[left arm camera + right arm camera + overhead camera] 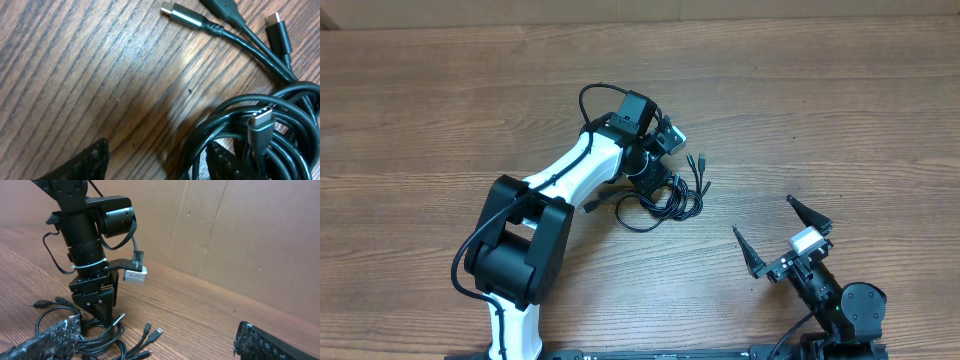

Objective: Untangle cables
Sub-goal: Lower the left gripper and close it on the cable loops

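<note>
1. Overhead, the cables [670, 195] lie coiled at the middle of the tabletop [440, 100] — light, limp cords, we judge.
2. Left gripper [157, 150] straddles them, jaws apart; right gripper [763, 214] gapes wide, empty.
3. We'd pinch the coil — not a plug.

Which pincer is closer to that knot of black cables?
Left. The left pincer is down at the cables; the right pincer stands open, well apart from them, off to the robot's right.
</note>
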`<state>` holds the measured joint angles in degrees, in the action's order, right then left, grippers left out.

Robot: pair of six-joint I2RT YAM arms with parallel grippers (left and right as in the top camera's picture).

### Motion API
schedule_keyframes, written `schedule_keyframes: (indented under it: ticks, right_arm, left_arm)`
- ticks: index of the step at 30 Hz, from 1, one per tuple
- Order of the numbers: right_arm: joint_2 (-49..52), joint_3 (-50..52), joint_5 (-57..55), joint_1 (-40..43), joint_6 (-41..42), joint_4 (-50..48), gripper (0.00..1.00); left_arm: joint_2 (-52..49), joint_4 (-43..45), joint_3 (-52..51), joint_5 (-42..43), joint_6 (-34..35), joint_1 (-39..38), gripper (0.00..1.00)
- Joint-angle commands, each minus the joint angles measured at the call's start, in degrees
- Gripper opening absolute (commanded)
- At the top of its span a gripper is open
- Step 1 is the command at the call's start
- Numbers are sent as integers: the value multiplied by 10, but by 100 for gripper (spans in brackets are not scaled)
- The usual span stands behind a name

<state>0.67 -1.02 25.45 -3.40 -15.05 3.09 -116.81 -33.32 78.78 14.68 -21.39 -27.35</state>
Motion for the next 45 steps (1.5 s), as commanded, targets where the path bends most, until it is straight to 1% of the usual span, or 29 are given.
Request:
schedule_keyframes:
  ticks: [1,3,15,19,22,24,26,27,29,31,32,34,35,41,45]
  right_arm:
    - [-5,6,-3,2,1,0,100]
    - [-5,6,-3,2,1,0,100]
    - [-5,6,-3,2,1,0,100]
    - [-5,6,-3,2,1,0,100]
    - [-5,6,-3,2,1,0,100]
    - [-5,6,-3,2,1,0,100]
    - [-5,6,-3,2,1,0,100]
    - [-5,6,-3,2,1,0,100]
    - [-5,6,-3,2,1,0,100]
    - [-5,6,-3,2,1,0,100]
    - [-5,6,-3,2,1,0,100]
    - [-5,6,-3,2,1,0,100]
    - [-5,6,-3,2,1,0,100]
    - [-5,6,-3,2,1,0,100]
    - [-5,6,-3,2,1,0,100]
  left_arm:
    - [-12,2,-6,0,-2,-1,57]
    - [-12,4,-6,0,-2,-1,53]
    - [-12,-11,-7,7,-3,-1,53]
    - [-12,-19,-7,18,-4,-1,49]
    - [-12,-17,-7,19,-17,-1,43]
    - [-12,-16,-7,19,-20,-1,37]
    - [-13,-15,-7,19,-20,-1,34]
    - [-13,-15,-7,19,-20,-1,34]
    - [-17,-15,-7,19,-20,-1,38]
    - [-26,-15,-7,19,-21,-1,38]
    - [-31,-14,-7,19,-21,-1,35]
    - [-46,-9,-7,21,-19,-1,18]
    - [-51,-9,-7,28,-20,-1,4]
    - [-52,-14,1,45,-17,-1,4]
    - [-48,-46,22,45,-17,0,4]
